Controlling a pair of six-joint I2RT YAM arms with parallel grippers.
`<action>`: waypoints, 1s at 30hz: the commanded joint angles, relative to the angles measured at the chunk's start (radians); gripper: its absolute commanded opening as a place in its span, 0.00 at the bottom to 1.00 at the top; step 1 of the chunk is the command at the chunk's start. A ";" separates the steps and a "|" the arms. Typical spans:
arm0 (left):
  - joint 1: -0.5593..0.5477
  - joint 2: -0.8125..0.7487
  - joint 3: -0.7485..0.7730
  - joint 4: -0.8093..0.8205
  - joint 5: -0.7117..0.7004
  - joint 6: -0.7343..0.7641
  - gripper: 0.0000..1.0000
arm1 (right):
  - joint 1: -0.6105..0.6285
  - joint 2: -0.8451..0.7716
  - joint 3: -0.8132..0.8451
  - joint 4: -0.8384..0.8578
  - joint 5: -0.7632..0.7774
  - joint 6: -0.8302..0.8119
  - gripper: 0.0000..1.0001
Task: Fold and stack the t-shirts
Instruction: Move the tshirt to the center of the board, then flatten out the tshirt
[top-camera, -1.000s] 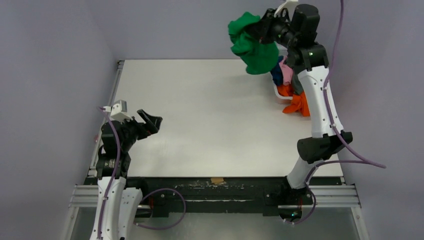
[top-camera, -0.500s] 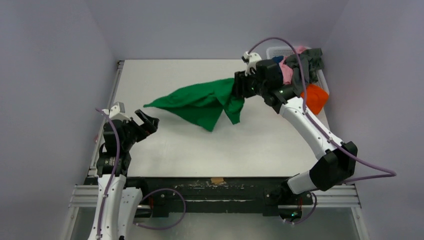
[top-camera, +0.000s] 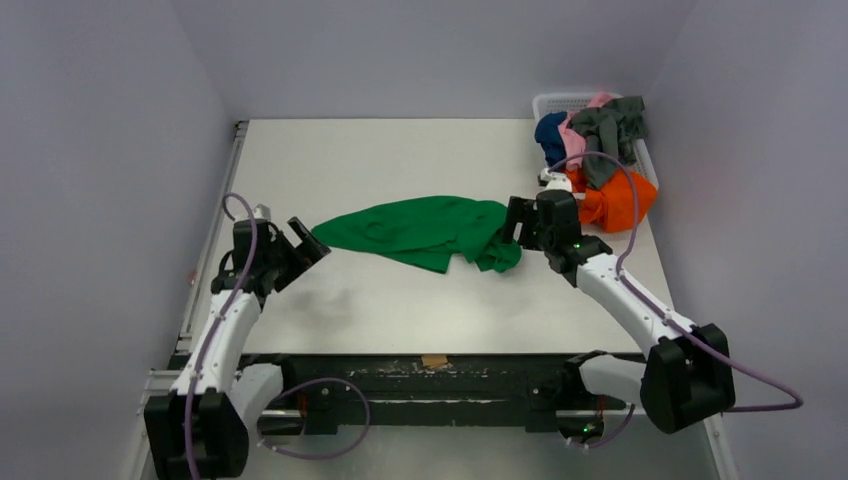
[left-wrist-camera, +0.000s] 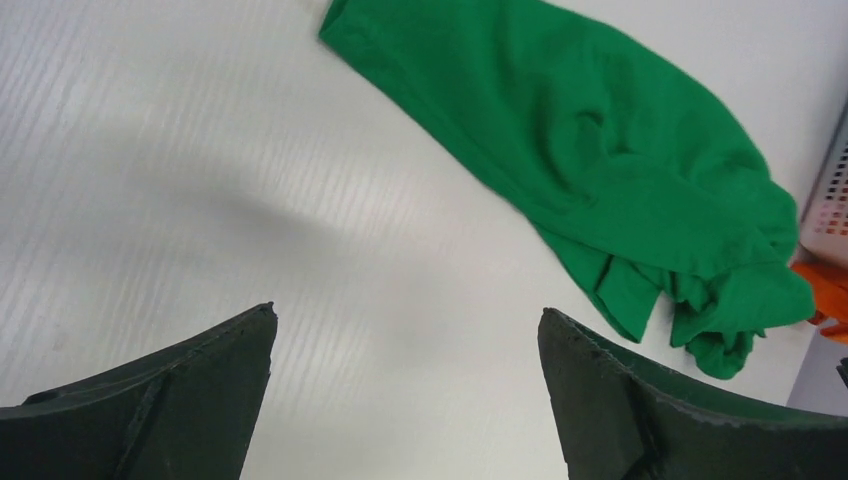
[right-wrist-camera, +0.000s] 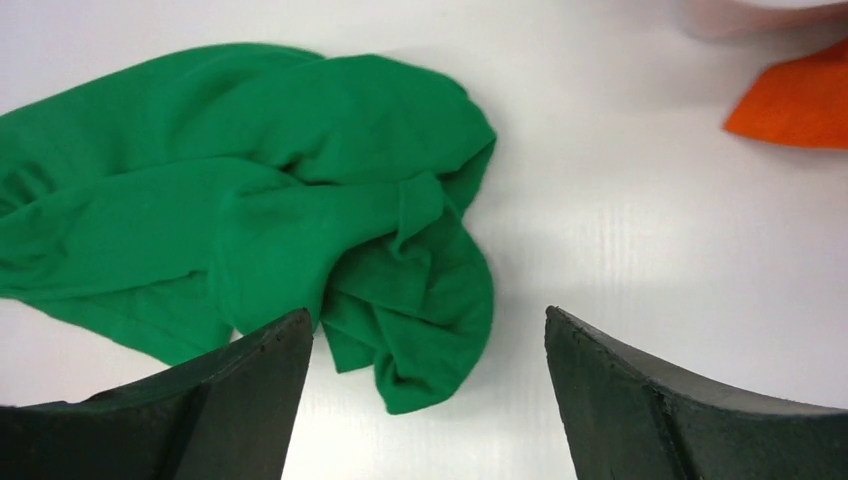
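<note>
Lying across the middle of the table (top-camera: 400, 160) is the green shirt (top-camera: 420, 228), spread flat toward the left and bunched into folds at its right end. The right gripper (top-camera: 512, 222) sits low just beside that bunched end, jaws spread wide with nothing between them; its wrist view shows the crumpled cloth (right-wrist-camera: 250, 200) in front of the fingers (right-wrist-camera: 200, 400). The left gripper (top-camera: 308, 248) is near the shirt's left tip, apart from it, jaws fully open and empty. At the far right corner the basket (top-camera: 560, 102) holds the navy shirt (top-camera: 550, 135), pink shirt (top-camera: 575, 142) and grey shirt (top-camera: 612, 125), with the orange shirt (top-camera: 615, 200) spilling over its near side.
</note>
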 joint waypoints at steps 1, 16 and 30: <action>-0.001 0.216 0.080 0.107 -0.027 -0.019 1.00 | 0.088 0.076 -0.034 0.142 -0.076 0.085 0.81; -0.001 0.887 0.485 0.142 -0.045 -0.072 0.79 | 0.265 0.292 -0.065 0.398 0.061 0.247 0.70; -0.098 1.028 0.757 -0.080 -0.165 -0.052 0.59 | 0.267 0.392 -0.004 0.391 0.226 0.342 0.63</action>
